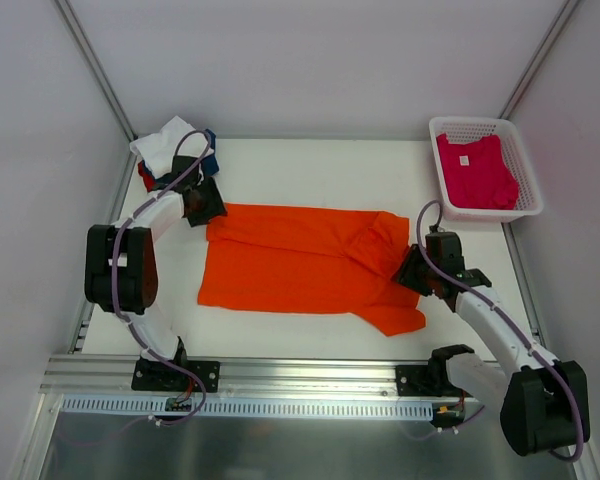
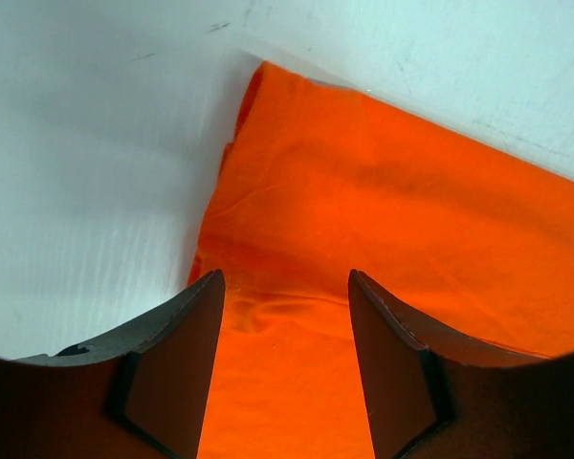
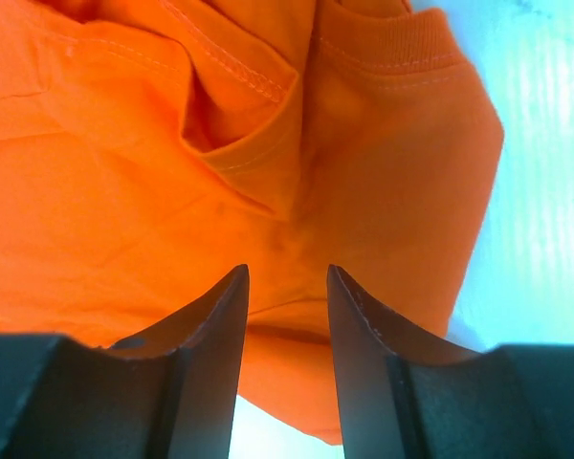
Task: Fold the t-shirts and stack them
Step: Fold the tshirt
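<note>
A bright orange t-shirt (image 1: 300, 265) lies flat across the middle of the table, its body folded in along its length and the collar end to the right. My left gripper (image 1: 208, 208) hovers over the shirt's far left corner, jaws open; the left wrist view shows my left gripper (image 2: 286, 277) with only orange t-shirt (image 2: 383, 191) lying under the gap. My right gripper (image 1: 412, 268) sits at the collar end and is open too. In the right wrist view, my right gripper (image 3: 287, 270) has the orange t-shirt (image 3: 124, 191) beneath it, nothing pinched. A magenta-pink t-shirt (image 1: 475, 172) lies in the basket. Folded white, navy and red t-shirts (image 1: 170, 150) are stacked at the far left.
The white mesh basket (image 1: 528, 185) stands at the far right corner. The folded stack sits just behind my left gripper. Bare white tabletop (image 1: 310, 165) runs behind the orange shirt, and a narrow strip (image 1: 280, 335) lies in front of it. Enclosure walls bound the table.
</note>
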`<control>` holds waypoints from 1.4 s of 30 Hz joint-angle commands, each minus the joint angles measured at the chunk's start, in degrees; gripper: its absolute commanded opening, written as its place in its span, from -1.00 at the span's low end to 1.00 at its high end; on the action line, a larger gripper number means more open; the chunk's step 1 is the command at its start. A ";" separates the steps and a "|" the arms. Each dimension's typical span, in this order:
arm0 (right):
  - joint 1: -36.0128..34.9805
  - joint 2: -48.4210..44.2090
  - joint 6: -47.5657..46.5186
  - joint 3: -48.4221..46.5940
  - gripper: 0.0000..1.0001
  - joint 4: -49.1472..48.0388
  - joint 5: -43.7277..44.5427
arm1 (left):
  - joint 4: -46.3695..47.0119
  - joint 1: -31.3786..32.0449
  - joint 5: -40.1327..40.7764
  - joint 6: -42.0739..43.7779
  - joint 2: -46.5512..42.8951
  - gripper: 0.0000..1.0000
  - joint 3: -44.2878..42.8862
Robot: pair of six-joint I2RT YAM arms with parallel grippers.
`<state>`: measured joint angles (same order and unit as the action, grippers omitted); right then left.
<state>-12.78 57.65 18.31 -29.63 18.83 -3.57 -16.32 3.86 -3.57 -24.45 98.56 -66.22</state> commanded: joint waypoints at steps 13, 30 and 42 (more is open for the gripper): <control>-1.99 13.26 -7.14 -22.30 -0.32 0.51 -0.90 | 1.02 3.53 -3.98 0.72 11.11 0.09 -10.51; -5.68 36.57 -7.49 -36.03 -0.35 -4.24 -4.25 | 1.11 3.61 -4.34 1.42 13.50 0.09 -10.78; -6.74 38.85 -7.14 -35.94 -0.36 -5.03 -4.42 | 1.11 3.70 -3.90 2.03 13.23 0.09 -10.42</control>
<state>-18.81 96.23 11.68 -64.12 15.20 -7.22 -15.40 7.18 -7.05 -23.40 112.18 -75.85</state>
